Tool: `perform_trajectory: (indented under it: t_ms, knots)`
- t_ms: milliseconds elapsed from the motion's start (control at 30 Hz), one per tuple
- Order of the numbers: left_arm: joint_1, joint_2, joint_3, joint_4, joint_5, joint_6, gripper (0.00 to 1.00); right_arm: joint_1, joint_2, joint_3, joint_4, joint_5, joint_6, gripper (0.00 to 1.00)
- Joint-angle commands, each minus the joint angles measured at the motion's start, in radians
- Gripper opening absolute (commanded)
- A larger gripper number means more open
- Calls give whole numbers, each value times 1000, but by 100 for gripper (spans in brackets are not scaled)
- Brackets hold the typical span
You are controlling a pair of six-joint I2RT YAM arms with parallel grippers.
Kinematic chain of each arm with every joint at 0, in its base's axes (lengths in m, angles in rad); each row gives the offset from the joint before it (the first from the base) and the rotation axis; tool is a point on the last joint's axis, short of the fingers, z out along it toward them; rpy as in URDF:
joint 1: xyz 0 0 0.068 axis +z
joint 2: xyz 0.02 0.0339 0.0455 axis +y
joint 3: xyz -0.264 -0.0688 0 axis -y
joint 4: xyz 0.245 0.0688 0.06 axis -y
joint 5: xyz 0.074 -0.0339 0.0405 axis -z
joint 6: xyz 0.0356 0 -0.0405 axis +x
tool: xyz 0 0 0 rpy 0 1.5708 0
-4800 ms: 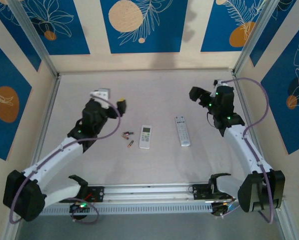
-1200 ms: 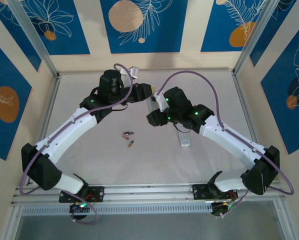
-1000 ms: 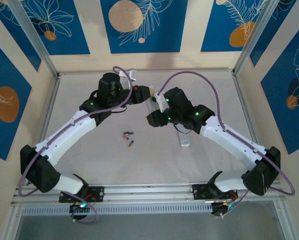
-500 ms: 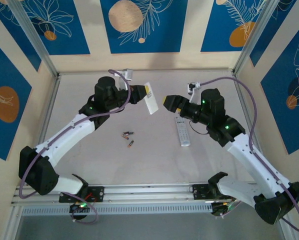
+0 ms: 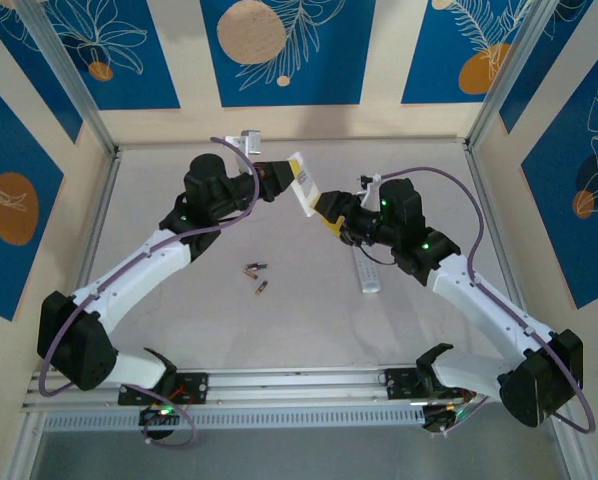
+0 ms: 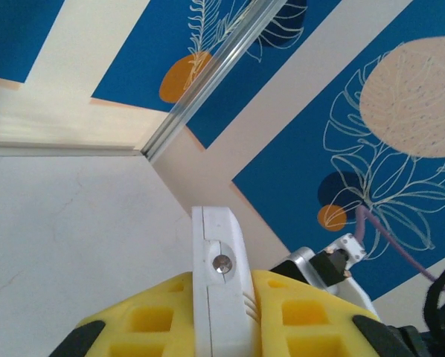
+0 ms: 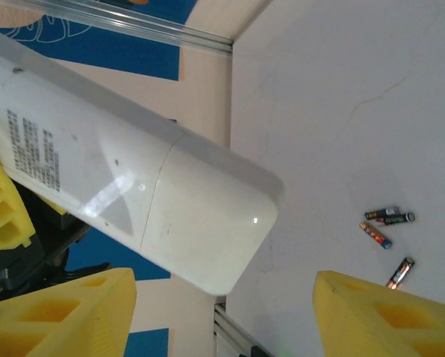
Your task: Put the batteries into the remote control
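From above, the left gripper (image 5: 279,182) holds the white remote (image 5: 301,186) up in the air, upper middle of the frame, clamped on one end. The right gripper (image 5: 331,212) sits just beside its other end. The batteries (image 5: 257,277) lie loose on the table (image 5: 179,320) below, left of centre, and a grey remote (image 5: 367,276) rests under the right arm.

On the left wrist, yellow fingers (image 6: 155,320) pinch the remote's thin edge from both sides.

On the right wrist, the fingers (image 7: 66,312) stand well apart, with the remote's back and its cover seam above them, untouched. Four batteries show at lower right. I'd say nothing is loaded: the cover looks shut, so opening and filling are all to do
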Motion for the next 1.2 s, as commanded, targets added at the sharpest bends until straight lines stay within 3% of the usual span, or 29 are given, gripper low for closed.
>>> perform_trajectory:
  t_ms: [0, 267, 433, 633, 767, 933, 1167]
  knots:
    - [6, -5, -11, 80, 28, -77, 0, -20, 7, -20, 100, -43, 45, 62]
    - [6, 24, -32, 215, 74, -233, 0, -34, 30, -34, 168, -76, 48, 51]
    - [18, 18, -34, 241, 67, -262, 0, -36, 21, -55, 157, -76, 43, 30]
    - [45, 16, -52, 315, 51, -323, 0, -38, -9, -81, 138, -67, 30, 30]
    - [73, 21, -72, 380, 30, -375, 0, -40, -23, -103, 162, -83, 30, 22]
    - [136, 9, -97, 362, -13, -358, 0, -51, -61, -147, 181, -87, 32, 4]
    - [174, -33, -125, 260, -31, -285, 0, -85, -116, -176, 164, -72, -18, 2]
